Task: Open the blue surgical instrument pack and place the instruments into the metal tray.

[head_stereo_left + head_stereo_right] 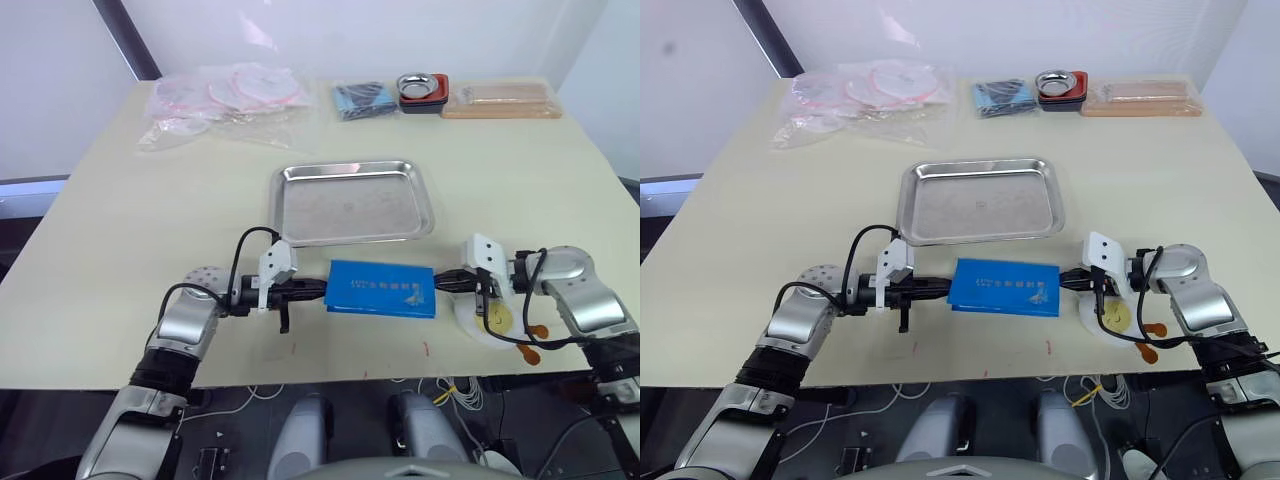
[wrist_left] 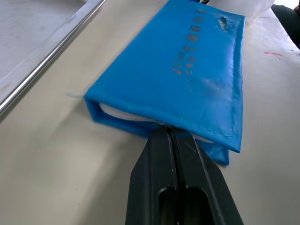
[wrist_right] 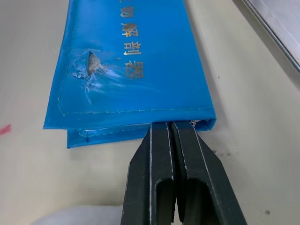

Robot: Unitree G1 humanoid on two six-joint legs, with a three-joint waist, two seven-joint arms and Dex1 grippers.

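- Lying closed just below the middle of the left eye view, the flat bright-blue fabric instrument pack [image 1: 381, 288] rests on the pale cream bench [image 1: 120, 230], just below the large shallow stainless steel tray [image 1: 352, 202], which sits near it but apart.
- The left tool [image 1: 318, 291] meets the pack's left end and the right tool [image 1: 442, 285] its right end.
- The left wrist view adds what the head views cannot: the left tool's two black fingers [image 2: 161, 164] are pressed together with no gap, their tips at the pack's folded edge, where white lining shows between the blue layers; whether any fabric is pinched I cannot tell.
- The right wrist view shows the right tool's fingers [image 3: 161, 150] likewise closed tight, tips touching the stitched end of the pack, beside a small tear in the blue cover.
- Along the top of the frame lie clear plastic bags with pink rings [image 1: 228, 97], a darker blue folded cloth [image 1: 363, 99], a small round metal bowl in a red-black dish [image 1: 423, 90] and a tan flat packet [image 1: 502, 100].
- A white round object [image 1: 487, 318] lies under the right arm.
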